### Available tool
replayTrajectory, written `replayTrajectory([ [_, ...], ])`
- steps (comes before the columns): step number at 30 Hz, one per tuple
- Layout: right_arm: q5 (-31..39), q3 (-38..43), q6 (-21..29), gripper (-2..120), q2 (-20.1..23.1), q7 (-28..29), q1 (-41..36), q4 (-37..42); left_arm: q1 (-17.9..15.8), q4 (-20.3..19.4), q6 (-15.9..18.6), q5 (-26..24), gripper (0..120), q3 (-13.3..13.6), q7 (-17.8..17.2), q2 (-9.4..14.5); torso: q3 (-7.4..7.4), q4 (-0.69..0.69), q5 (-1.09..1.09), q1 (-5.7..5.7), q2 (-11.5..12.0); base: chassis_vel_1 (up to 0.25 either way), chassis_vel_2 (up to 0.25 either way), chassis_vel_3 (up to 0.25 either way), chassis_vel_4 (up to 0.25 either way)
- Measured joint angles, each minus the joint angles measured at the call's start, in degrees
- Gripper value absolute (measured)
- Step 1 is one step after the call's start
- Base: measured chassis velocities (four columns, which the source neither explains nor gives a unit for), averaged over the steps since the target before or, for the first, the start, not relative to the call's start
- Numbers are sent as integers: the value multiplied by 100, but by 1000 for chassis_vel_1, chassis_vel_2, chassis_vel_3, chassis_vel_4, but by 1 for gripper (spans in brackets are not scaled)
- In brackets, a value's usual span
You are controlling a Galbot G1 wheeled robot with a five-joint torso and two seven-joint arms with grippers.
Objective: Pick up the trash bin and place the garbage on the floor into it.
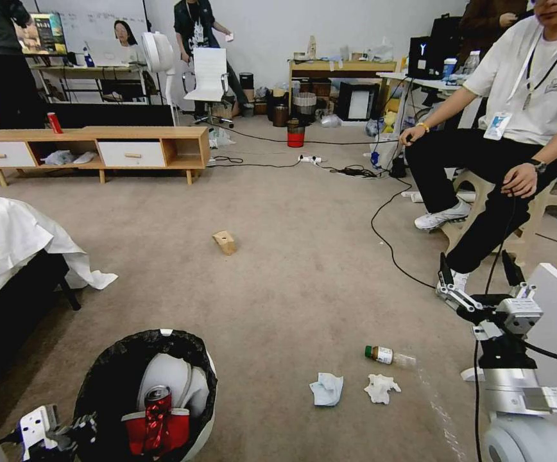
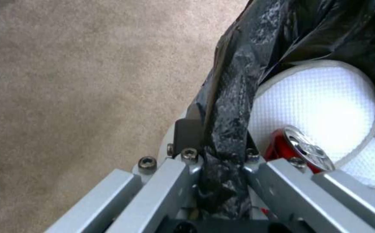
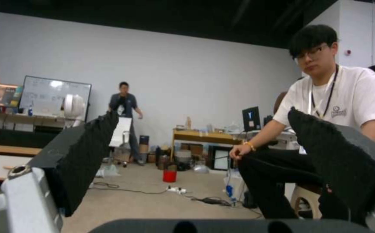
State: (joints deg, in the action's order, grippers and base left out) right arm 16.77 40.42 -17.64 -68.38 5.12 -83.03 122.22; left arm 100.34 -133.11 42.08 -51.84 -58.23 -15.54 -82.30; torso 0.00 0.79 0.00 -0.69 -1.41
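The left end effector (image 2: 222,168) is clamping the bag-covered rim of the trash bin (image 1: 147,391) at the lower left of the head view, its fingers closed tight on the black liner. Inside the bin, a crushed red can (image 1: 156,414) and a red-and-white paper cup (image 1: 182,427) are lying against the white lid piece (image 1: 166,375). The right end effector (image 1: 477,273) is hovering at the right, above the floor (image 1: 304,256), with its 2 fingers spread wide apart and holding nothing. On the carpet, 2 tissue wads (image 1: 327,388) are lying near each other, with a green-capped bottle (image 1: 389,356) just beyond them. A tan cardboard box (image 1: 224,242) is sitting well apart, farther out on the floor.
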Motion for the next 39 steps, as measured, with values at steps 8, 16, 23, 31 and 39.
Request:
replayTrajectory([
  [8, -38, 25, -108, 100, -43, -37, -41, -41, 34, 0, -24, 5, 2, 2, 15, -7, 0, 0, 0, 0, 0, 0, 0, 0, 0],
  [16, -75, 32, -138, 100, -17, -41, -37, -72, 17, 7, -29, 16, 2, 15, 19, -14, 0, 0, 1, 0, 0, -55, 55, 55, -59],
  [23, -73, 15, -142, 100, -20, -43, -19, -98, 12, 20, -30, 22, 2, 16, 24, -20, 0, 0, 0, 0, 0, 0, 0, 0, 0],
  [31, -72, 15, -145, 100, -21, -43, -4, -122, 3, 25, -31, 23, 2, 14, 25, -20, 0, 0, 0, -1, 0, 0, 0, 0, 0],
  [39, -73, 4, -150, 100, -16, -46, 16, -169, -20, 51, -33, 26, 2, 18, 28, -22, 0, 0, 0, 0, 0, 0, 0, 0, 0],
])
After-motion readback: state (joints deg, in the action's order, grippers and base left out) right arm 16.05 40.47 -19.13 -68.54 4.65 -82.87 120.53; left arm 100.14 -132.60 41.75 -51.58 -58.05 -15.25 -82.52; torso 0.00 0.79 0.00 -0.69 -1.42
